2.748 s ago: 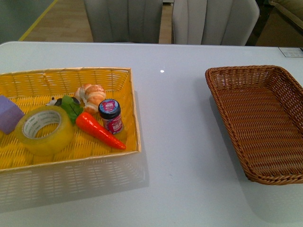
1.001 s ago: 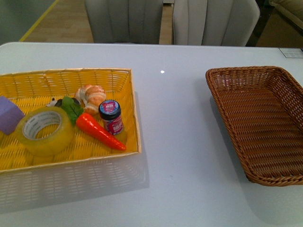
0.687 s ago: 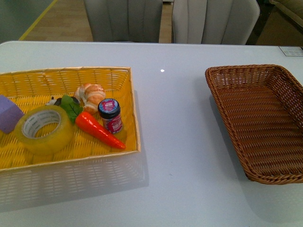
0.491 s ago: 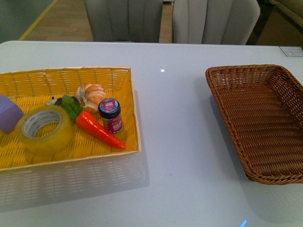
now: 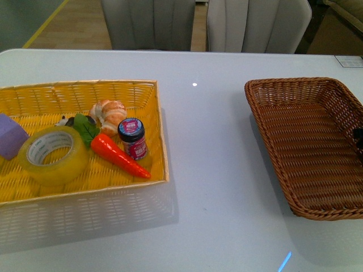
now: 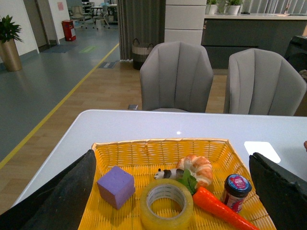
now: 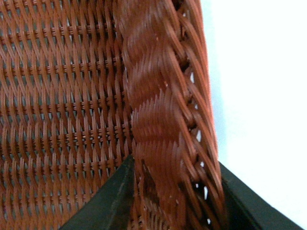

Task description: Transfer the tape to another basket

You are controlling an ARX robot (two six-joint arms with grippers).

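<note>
The tape (image 5: 53, 154), a yellowish roll with a white core, lies flat in the yellow basket (image 5: 113, 90) at the left; it also shows in the left wrist view (image 6: 166, 203). My left gripper (image 6: 172, 154) is open and empty, hovering above and in front of the yellow basket with the tape between its fingers' lines. The brown wicker basket (image 5: 306, 141) sits empty at the right. My right gripper (image 7: 175, 199) is shut on the basket's thick woven rim (image 7: 163, 110), one finger inside and one outside. A small dark part of it shows at the front view's right edge (image 5: 359, 137).
The yellow basket also holds a purple cube (image 5: 10, 136), a toy carrot (image 5: 119, 156), a small jar (image 5: 133, 137), a croissant (image 5: 110, 113) and a panda toy (image 6: 165, 173). Two grey chairs (image 5: 204, 22) stand behind the white table (image 5: 215, 170).
The brown basket has shifted slightly to the left. A dark part of my right gripper has come into the front view at the basket's right rim.
</note>
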